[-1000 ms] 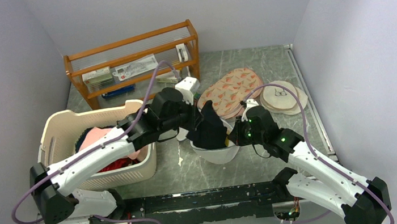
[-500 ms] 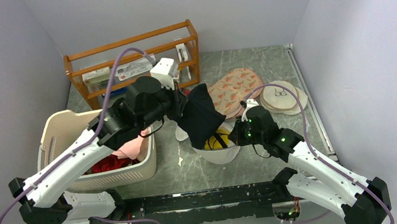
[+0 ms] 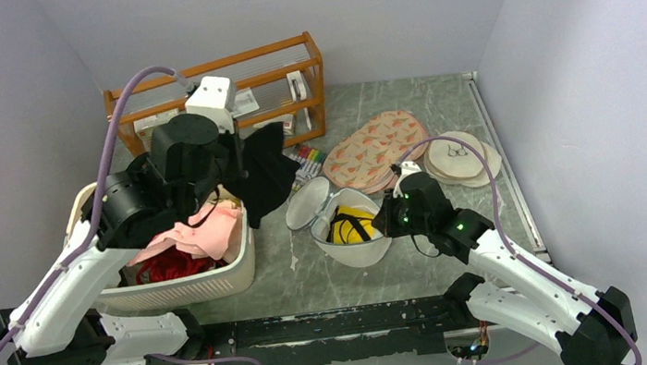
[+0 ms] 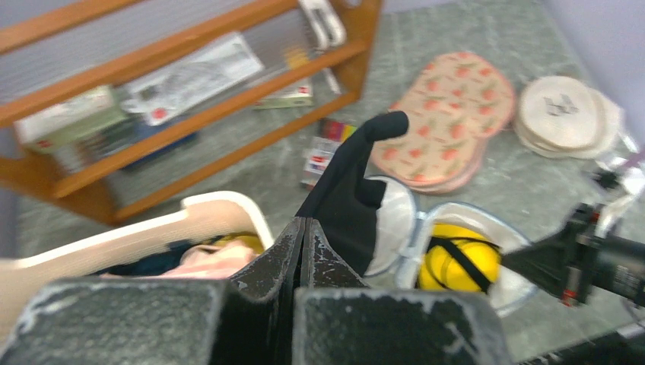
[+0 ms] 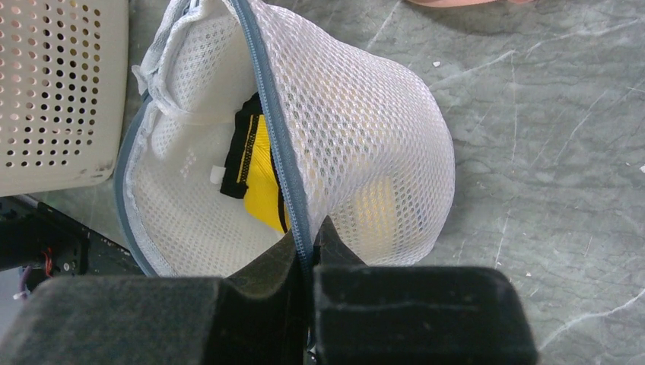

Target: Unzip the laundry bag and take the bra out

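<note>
Nothing legible: print on the white packet in the wooden rack is blurred.

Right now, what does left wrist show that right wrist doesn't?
Left wrist only: left pincer shut on black fabric, wooden rack, cream discs. Right wrist only: the contact itself, right pincer shut on the grey zipper band. Both: open laundry bag with the yellow bra inside, and the basket.

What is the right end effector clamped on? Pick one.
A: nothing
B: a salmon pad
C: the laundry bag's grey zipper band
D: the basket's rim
C: the right wrist view shows the right end effector shut on the laundry bag at its grey zipper band.
</note>
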{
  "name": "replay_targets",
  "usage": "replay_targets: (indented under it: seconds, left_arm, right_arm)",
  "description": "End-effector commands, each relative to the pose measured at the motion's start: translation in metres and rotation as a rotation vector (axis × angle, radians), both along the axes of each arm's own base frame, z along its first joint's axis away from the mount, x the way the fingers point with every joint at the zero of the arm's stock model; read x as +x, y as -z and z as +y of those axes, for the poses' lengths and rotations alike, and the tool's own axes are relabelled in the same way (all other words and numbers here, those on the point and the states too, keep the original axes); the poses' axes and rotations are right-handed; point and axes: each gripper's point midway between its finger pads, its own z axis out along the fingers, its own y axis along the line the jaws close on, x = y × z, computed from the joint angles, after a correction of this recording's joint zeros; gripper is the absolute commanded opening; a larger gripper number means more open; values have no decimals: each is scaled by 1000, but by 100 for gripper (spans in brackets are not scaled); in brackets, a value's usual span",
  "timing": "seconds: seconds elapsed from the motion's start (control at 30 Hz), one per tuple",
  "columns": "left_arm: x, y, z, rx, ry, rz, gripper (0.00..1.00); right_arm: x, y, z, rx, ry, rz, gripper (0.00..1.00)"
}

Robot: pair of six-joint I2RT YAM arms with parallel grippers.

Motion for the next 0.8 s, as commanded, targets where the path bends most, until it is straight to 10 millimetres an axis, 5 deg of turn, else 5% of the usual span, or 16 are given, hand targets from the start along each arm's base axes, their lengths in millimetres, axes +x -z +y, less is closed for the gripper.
replay_targets:
  seconds: [0.0, 0.2, 0.57, 0.77]
  left_arm:
    - [-4, -19, 67, 111, -202, -70, 7]
    - [-6, -12, 113, 245, -397, -67, 7]
    - [13, 63, 220, 556, -728, 74, 7]
    - [11, 83, 238, 610, -811, 89, 7]
  right_arm:
    - [5, -3, 2, -2, -6, -23, 0]
    - [6, 0, 4, -1, -13, -15, 0]
    - [7, -2, 4, -14, -20, -16, 0]
    - [5, -2, 4, -6, -26, -16, 0]
